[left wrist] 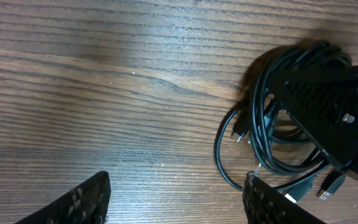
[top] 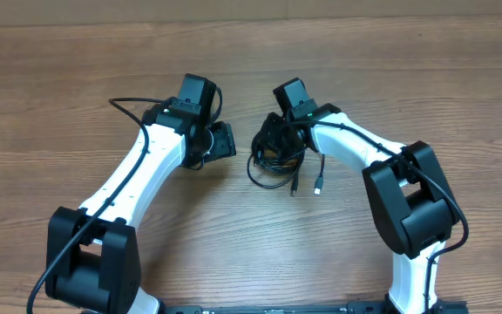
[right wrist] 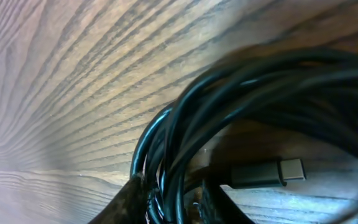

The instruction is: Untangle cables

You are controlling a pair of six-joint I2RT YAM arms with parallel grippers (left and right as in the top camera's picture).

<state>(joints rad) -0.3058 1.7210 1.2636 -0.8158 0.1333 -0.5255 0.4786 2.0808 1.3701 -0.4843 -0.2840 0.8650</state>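
Observation:
The cables (top: pixel 277 163) are a coiled bundle of thin black cords on the wooden table, with two metal-tipped plug ends (top: pixel 319 185) sticking out toward the front. My right gripper (top: pixel 273 141) sits on top of the bundle. In the right wrist view its fingers (right wrist: pixel 173 205) are closing on several strands of the cables (right wrist: pixel 166 149), and a plug (right wrist: pixel 266 172) lies just beside them. My left gripper (top: pixel 220 142) is open and empty just left of the bundle. In the left wrist view its fingers (left wrist: pixel 176 199) straddle bare wood, with the cables (left wrist: pixel 260 124) at the right.
The wooden table (top: pixel 77 78) stretches all round the bundle. The two arms meet near the middle, a few centimetres apart. The right gripper's black body (left wrist: pixel 328 112) covers part of the bundle in the left wrist view.

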